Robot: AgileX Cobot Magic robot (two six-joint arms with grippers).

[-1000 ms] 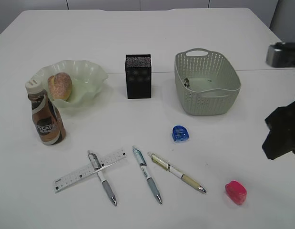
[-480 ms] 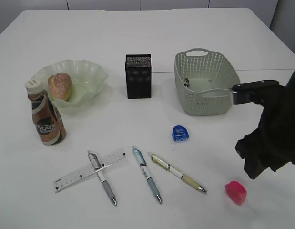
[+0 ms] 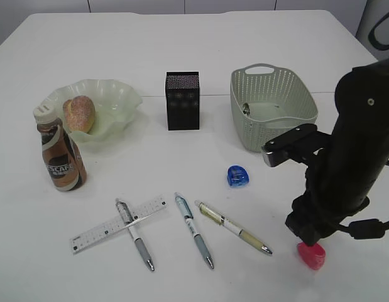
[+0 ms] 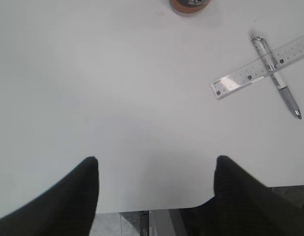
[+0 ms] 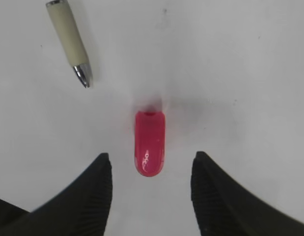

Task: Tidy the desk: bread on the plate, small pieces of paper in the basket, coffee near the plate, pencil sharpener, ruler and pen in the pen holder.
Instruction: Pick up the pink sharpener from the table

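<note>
The right gripper (image 5: 151, 169) hangs just above the red pencil sharpener (image 5: 150, 142) with its jaws partly open, one finger on each side and neither touching it; the tip of a cream pen (image 5: 69, 39) lies near. On the table (image 3: 181, 44), a blue pencil sharpener (image 3: 237, 175) sits between the pens and the green basket (image 3: 273, 110), the black pen holder (image 3: 182, 100) stands beside the plate (image 3: 112, 104) holding the bread (image 3: 80, 113), and the coffee bottle (image 3: 60, 151) stands just in front of it. The left gripper (image 4: 154, 169) is open over bare table, near the ruler (image 4: 262, 69) crossed by a grey pen (image 4: 274, 73).
</note>
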